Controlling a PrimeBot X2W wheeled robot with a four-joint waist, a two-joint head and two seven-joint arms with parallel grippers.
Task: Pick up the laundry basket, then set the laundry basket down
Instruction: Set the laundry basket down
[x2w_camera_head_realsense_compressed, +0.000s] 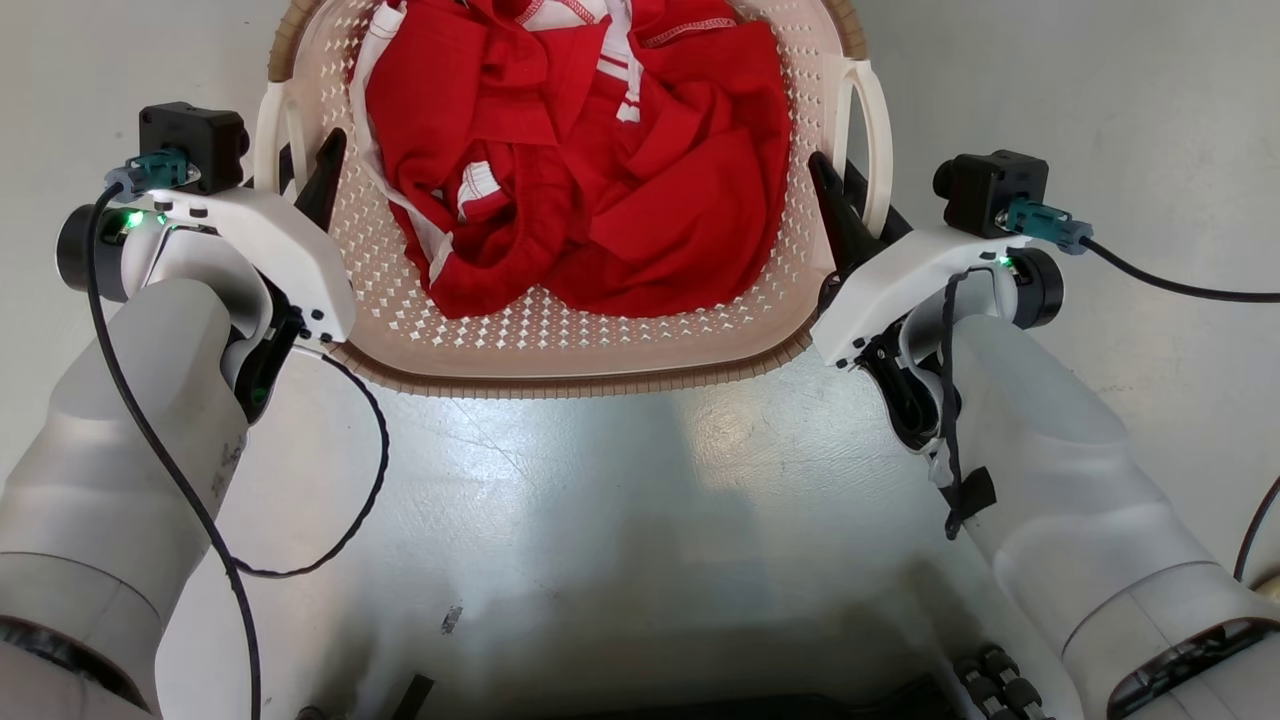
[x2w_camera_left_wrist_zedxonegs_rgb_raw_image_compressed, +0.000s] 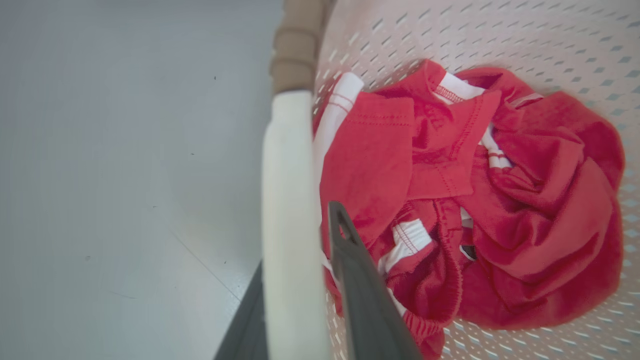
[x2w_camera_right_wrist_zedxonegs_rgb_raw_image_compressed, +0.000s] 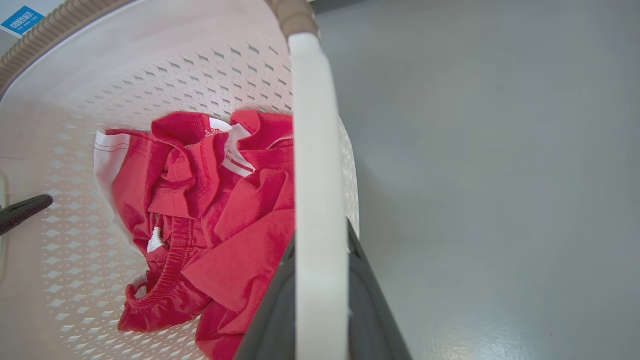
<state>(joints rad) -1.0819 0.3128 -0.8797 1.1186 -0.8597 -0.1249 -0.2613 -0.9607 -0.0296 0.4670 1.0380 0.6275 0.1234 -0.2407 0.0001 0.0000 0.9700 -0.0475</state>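
The laundry basket (x2w_camera_head_realsense_compressed: 560, 378) is cream-white and perforated with a brown rim, and sits at the top middle of the head view with red and white clothes (x2w_camera_head_realsense_compressed: 600, 150) heaped inside. My left gripper (x2w_camera_head_realsense_compressed: 310, 150) straddles the white left handle (x2w_camera_head_realsense_compressed: 268, 130), one dark finger inside the basket and one outside. My right gripper (x2w_camera_head_realsense_compressed: 835, 172) clasps the right handle (x2w_camera_head_realsense_compressed: 880, 130) the same way. In the left wrist view the handle (x2w_camera_left_wrist_zedxonegs_rgb_raw_image_compressed: 290, 200) runs between my left gripper's (x2w_camera_left_wrist_zedxonegs_rgb_raw_image_compressed: 300, 240) fingers. My right gripper (x2w_camera_right_wrist_zedxonegs_rgb_raw_image_compressed: 320, 235) pinches its handle (x2w_camera_right_wrist_zedxonegs_rgb_raw_image_compressed: 315, 150) in the right wrist view. The basket's far rim is cut off.
Glossy grey floor (x2w_camera_head_realsense_compressed: 640, 500) lies all around the basket. A black cable (x2w_camera_head_realsense_compressed: 350, 510) loops from the left wrist, another cable (x2w_camera_head_realsense_compressed: 1180, 288) trails off to the right. The robot's dark base (x2w_camera_head_realsense_compressed: 760, 705) is at the bottom edge. A blue label (x2w_camera_right_wrist_zedxonegs_rgb_raw_image_compressed: 20, 20) shows beyond the rim.
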